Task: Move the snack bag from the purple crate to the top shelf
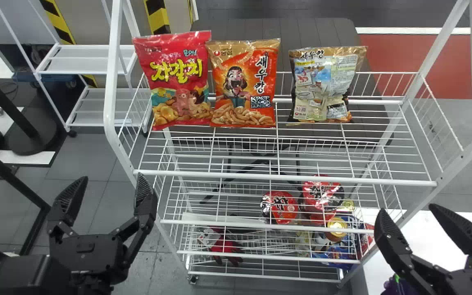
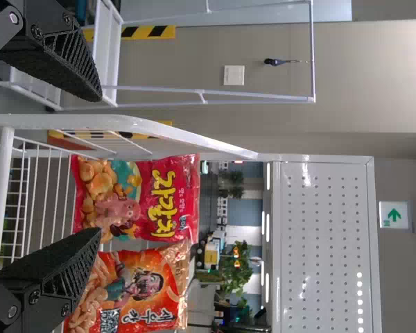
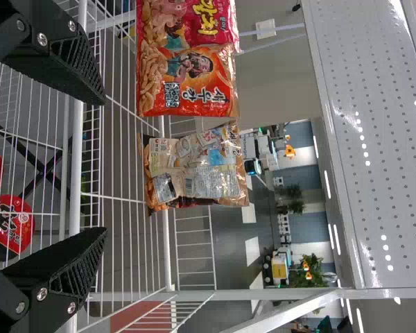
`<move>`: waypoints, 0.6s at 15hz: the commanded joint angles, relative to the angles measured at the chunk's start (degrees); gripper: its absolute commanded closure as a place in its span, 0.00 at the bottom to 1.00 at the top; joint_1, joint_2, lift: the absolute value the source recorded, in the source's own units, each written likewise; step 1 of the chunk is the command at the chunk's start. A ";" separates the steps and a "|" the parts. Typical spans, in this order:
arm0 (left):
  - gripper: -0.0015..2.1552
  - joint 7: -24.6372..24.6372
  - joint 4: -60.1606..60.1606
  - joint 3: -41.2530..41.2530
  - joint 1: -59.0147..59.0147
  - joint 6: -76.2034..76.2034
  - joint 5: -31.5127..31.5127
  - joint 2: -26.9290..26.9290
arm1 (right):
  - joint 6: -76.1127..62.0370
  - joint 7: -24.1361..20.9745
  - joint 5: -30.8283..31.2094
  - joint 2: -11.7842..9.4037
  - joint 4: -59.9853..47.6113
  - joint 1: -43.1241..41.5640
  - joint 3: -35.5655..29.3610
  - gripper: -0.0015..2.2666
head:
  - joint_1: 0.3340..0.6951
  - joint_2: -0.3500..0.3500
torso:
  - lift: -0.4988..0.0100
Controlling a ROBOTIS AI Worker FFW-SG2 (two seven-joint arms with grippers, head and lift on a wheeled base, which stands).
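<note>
the white wire rack (image 1: 110,102) is the main structure. its top shelf (image 1: 285,177) has a floor-level front rail, side guards and corner uprights; these are the main obstructions. a load entering from the front must clear the rail and pass between the uprights. the white counter (image 1: 424,241) is beside the rack at the right.

the left gripper (image 1: 112,178) is in front of the rack at the left, fingers spread, nothing held. the right gripper (image 1: 408,209) is above the counter, fingers also apart and unloaded.

the red snack bag (image 1: 176,82) and the orange snack bag (image 1: 244,86) are upright on the top shelf, side by side and touching. the brown snack bag (image 1: 322,86), printed back outward, stands to their right with a gap between. it is probably the task item, already placed; this cannot be confirmed.

handling, as judged: light, soft, air-filled; slippery film; contents crush easily. grip across the broad faces at mid-body, or at the top seam, with low force. excess pressure may burst the bag; a loose grip may let it slide.

on a lower shelf are red noodle cups (image 1: 281,207). a small purple piece (image 1: 393,287) below the right gripper may be part of the crate.
</note>
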 commanded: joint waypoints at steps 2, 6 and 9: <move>0.08 -0.58 -1.29 1.11 0.00 3.34 0.09 -0.18 | -0.13 0.59 0.03 -0.37 -0.02 0.00 0.09 0.08 | 1.00 0.58 | 0.99; 0.08 -0.93 -2.08 1.64 0.18 5.09 0.09 -0.44 | -1.01 1.47 0.03 -0.46 0.16 0.00 0.09 0.08 | 1.00 0.60 | 0.99; 0.08 -0.93 -2.08 1.82 0.18 4.92 0.00 -0.79 | -1.89 1.56 0.29 -0.37 0.16 0.00 0.09 0.08 | 1.00 0.61 | 0.99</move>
